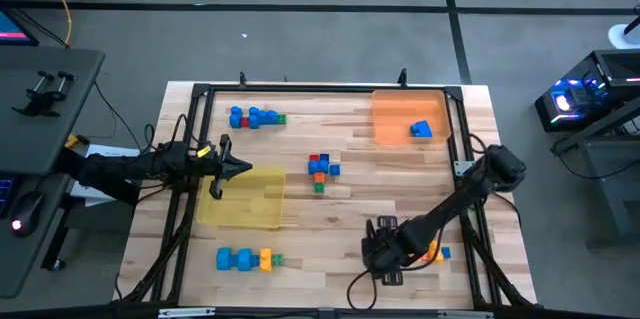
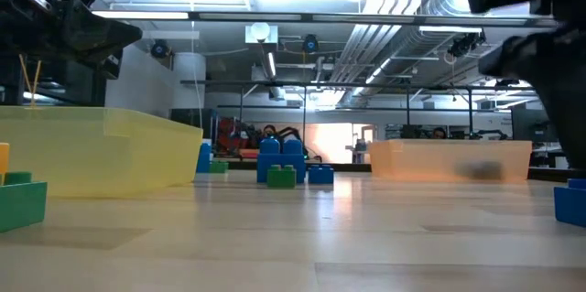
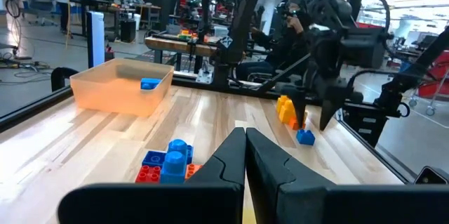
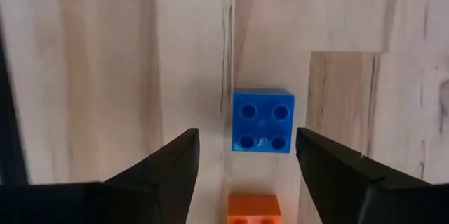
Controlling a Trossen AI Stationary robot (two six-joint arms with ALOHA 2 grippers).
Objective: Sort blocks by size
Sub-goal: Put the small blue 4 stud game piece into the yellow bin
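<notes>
Right gripper partly open above a small blue four-stud brick, lower right of the high view.
Brick judged light, rigid, slick-sided: grip its opposite flat sides. Left gripper closed, empty, over the yellow tray.

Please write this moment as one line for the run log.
right gripper: open, above small blue block | left gripper: shut, empty, over yellow tray | orange tray: one blue block
</notes>
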